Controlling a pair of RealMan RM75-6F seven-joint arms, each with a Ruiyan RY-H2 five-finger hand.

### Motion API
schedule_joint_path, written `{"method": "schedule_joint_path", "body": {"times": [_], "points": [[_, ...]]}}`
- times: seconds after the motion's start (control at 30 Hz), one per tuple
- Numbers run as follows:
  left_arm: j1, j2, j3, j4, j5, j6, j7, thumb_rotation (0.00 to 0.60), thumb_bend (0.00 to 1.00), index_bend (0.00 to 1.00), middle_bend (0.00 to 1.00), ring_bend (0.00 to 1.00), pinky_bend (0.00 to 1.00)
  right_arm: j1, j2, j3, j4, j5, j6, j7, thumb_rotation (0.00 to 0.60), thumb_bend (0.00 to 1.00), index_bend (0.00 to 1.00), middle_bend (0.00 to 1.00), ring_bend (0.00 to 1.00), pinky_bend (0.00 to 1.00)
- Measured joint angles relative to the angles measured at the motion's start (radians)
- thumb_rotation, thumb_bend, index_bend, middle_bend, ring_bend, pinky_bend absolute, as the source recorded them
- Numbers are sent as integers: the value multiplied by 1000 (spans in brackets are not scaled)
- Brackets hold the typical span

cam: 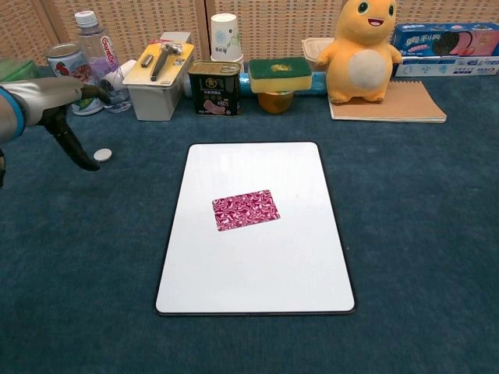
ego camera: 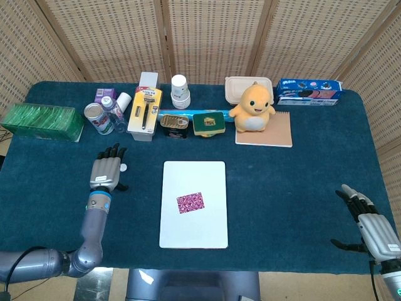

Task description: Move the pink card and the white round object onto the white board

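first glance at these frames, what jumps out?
The white board in the middle of the dark blue table, with the pink card lying flat on it. To its left, the left hand hovers by the white round object, which lies on the cloth off the board. At the back, a yellow plush toy sits on a brown notebook.

**A staged test table, not a home**

I am looking at what seems a lab setup: woven screens (ego camera: pixel 207 37) are closing off the back, a dark blue cloth (ego camera: pixel 294 188) is covering the table, and unrelated goods are lining the far edge, among them a tin (cam: pixel 215 78), a paper cup (ego camera: pixel 180 91), a plush toy (ego camera: pixel 252 108) and a razor pack (ego camera: pixel 145 111).
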Motion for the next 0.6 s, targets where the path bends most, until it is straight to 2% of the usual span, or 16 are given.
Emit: {"method": "schedule_joint_path", "body": {"times": [0.13,0.3,0.6], "points": [[15,15,2,47,-13,-48,-36,600,130,274,0,0,93,1,-2,-1,-2,-1,-3,-9,600,0,11,0,0,2],[15,5,-3,112,-28,-95,-67,600,149,315,0,0,93,1,-4,-2,-3,0,-5,-14,600,0,11,0,0,2],[-5,-57,-15,243,-60,-128,-83,600,162,317,0,0,93,3,-5,0,0,7,-10,-13,600,0,11,0,0,2]]}}
